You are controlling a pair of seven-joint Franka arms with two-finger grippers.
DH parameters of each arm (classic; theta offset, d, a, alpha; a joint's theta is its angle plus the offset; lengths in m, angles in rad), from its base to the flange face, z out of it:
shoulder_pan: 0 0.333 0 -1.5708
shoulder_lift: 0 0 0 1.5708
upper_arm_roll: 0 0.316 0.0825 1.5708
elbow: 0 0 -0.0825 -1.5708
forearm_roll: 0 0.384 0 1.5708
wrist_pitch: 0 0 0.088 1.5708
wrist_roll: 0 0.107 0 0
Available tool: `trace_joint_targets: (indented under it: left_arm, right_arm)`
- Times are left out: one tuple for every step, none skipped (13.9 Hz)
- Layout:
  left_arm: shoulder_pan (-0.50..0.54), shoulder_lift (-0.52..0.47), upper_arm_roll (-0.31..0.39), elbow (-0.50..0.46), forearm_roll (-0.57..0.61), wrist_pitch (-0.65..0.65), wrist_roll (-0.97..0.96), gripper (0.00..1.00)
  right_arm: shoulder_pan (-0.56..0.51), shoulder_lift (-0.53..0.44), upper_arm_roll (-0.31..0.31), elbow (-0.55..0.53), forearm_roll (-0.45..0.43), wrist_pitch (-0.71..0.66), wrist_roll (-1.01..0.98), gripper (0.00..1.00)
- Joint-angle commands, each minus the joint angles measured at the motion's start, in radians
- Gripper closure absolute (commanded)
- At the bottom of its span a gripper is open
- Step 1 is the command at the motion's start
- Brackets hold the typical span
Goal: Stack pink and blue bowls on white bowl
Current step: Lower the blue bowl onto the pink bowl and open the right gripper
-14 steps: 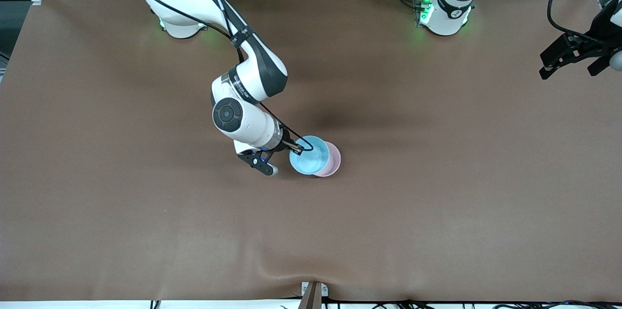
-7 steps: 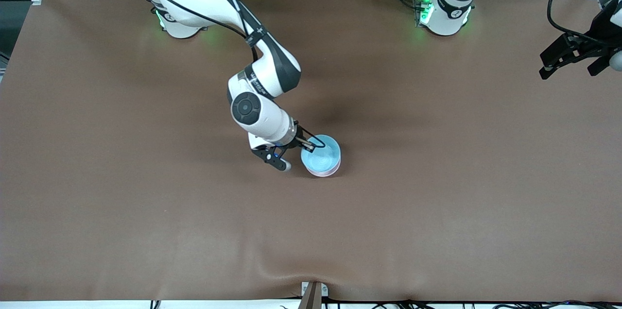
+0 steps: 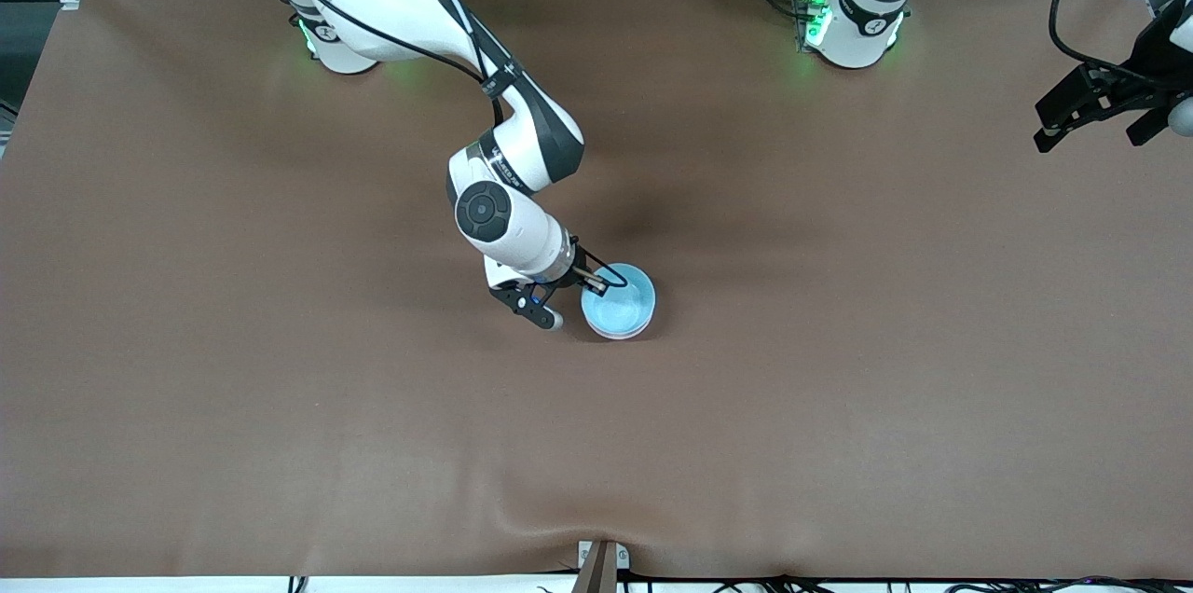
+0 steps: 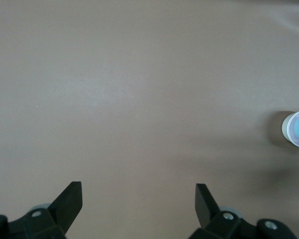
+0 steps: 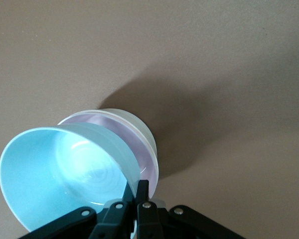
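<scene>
Sky-blue plastic is seen in the right gripper (image 5: 139,191), whose fingers are pinched shut on the rim of the blue bowl (image 3: 619,300) at the edge toward the right arm's end of the table. The blue bowl is held tilted, directly over the pink bowl (image 5: 139,142), which is nested in the white bowl (image 5: 145,130); the stack stands on the brown table (image 3: 839,388) near its middle. In the right wrist view the blue bowl's gripped edge is judged lower in the stack than its free edge, so the coming move is judged to turn on levelling it and lowering it straight down before release. The left gripper (image 3: 1098,116) is held wide open, empty, waiting over the left arm's end of the table, well apart from the stack.
</scene>
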Motion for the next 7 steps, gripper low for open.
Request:
trace_joint_targets:
  left_arm:
    - [0.001,-0.015,-0.001,-0.008,-0.001,-0.003,0.019,0.0]
    - [0.001,-0.015,-0.001,-0.008,-0.001,-0.003,0.019,0.0]
    - [0.003,-0.017,-0.001,-0.008,-0.001,-0.003,0.019,0.0]
    - [0.003,-0.017,-0.001,-0.008,-0.001,-0.005,0.019,0.0]
    - [0.001,-0.017,-0.001,-0.008,-0.001,-0.005,0.02,0.0]
    - [0.003,-0.017,-0.001,-0.008,-0.001,-0.005,0.02,0.0]
    - [0.003,-0.017,-0.001,-0.008,-0.001,-0.005,0.02,0.0]
  right_arm:
    - [0.013,0.026,-0.01,0.031,-0.018,0.008,0.024,1.0]
    - [0.013,0.029,-0.01,0.031,-0.019,0.006,0.024,1.0]
    - [0.013,0.029,-0.01,0.031,-0.024,0.008,0.024,1.0]
    - [0.013,0.029,-0.01,0.031,-0.024,0.008,0.024,1.0]
    - [0.013,0.029,-0.01,0.031,-0.024,0.006,0.023,0.99]
    - [0.013,0.029,-0.01,0.031,-0.025,0.006,0.021,0.65]
    - [0.013,0.029,-0.01,0.031,-0.03,0.006,0.021,0.15]
